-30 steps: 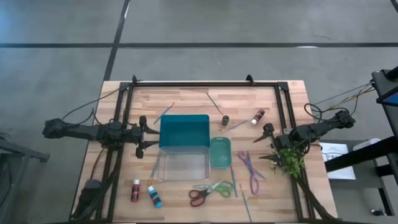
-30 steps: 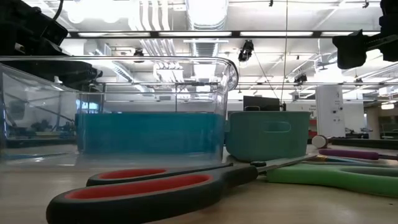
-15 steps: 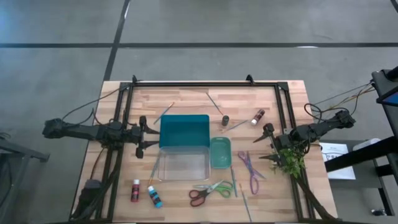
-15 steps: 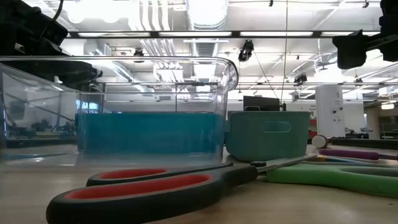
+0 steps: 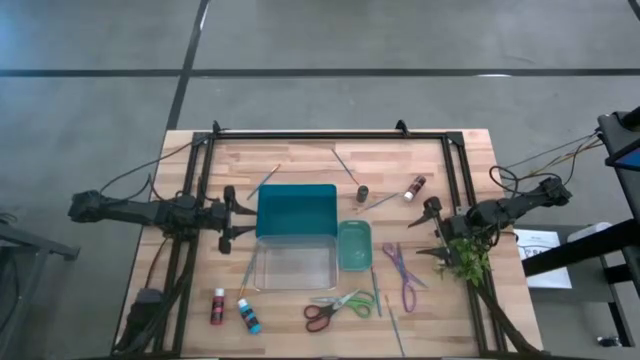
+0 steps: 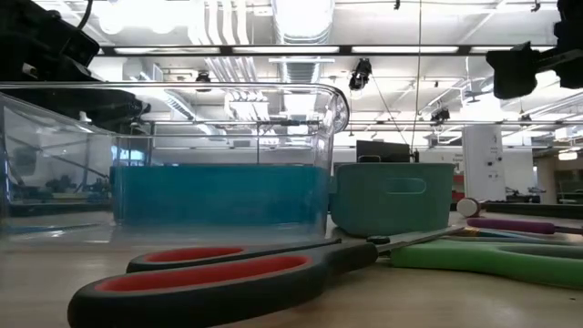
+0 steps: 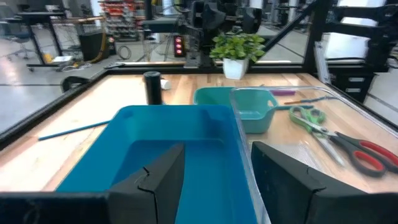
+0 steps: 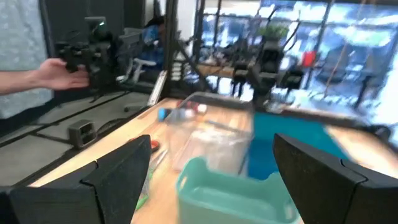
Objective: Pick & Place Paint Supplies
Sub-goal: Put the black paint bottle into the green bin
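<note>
Right gripper (image 5: 432,230) hangs with fingers spread and empty just right of the small teal tub (image 5: 354,246); left gripper (image 5: 229,218) waits, likewise spread and empty, on the far side of the blue bin (image 5: 296,210). Nearest supply is the purple scissors (image 5: 404,278), flat on the wood right of the tub. Judged light, rigid, low-lying: pinch across the pivot, as handles would tip.

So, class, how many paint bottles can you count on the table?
4. A red bottle and a blue bottle lie near the front left corner; a dark bottle and a reddish bottle lie behind the small teal bin. None seem hidden.
</note>
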Available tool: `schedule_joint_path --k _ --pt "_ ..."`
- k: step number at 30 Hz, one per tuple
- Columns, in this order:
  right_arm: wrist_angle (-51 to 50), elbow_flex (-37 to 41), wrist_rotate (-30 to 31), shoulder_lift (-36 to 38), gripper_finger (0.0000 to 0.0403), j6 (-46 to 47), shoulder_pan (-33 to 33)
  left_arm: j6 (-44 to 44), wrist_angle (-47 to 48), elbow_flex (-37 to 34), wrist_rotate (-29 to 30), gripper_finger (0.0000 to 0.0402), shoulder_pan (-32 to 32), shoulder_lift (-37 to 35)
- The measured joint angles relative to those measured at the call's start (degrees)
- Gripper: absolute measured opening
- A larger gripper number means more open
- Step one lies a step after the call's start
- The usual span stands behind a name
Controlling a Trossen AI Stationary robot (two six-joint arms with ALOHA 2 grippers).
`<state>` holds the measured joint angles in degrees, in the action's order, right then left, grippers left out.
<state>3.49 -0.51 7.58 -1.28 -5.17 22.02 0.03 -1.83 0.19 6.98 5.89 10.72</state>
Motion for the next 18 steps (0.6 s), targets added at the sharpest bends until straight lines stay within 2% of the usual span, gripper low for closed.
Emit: schedule_joint_path --k 2,6,9,13,18 --pt "1.96 0.0 0.51 0.03 0.0333 -1.2 0.0 0.0 -0.08 0.0 0.51 0.0192 0.0 0.0" --pt "4.19 0.0 -5.87 0.02 0.0333 17.39 0.07 -2.55 -0.09 0.0 0.51 0.0192 0.0 0.0" --pt "8.35 0.0 -6.17 -0.56 0.0333 17.25 0.08 -3.02 -0.1 0.0 0.49 0.0192 -0.02 0.0" --pt "16.25 0.0 -10.49 -1.25 0.0333 14.99 0.1 -4.37 -0.13 0.0 0.35 0.0192 -0.02 0.0" --pt "25.78 0.0 -11.53 -1.46 0.0333 12.49 0.09 -18.29 -0.32 0.0 0.24 0.0192 0.02 0.0"
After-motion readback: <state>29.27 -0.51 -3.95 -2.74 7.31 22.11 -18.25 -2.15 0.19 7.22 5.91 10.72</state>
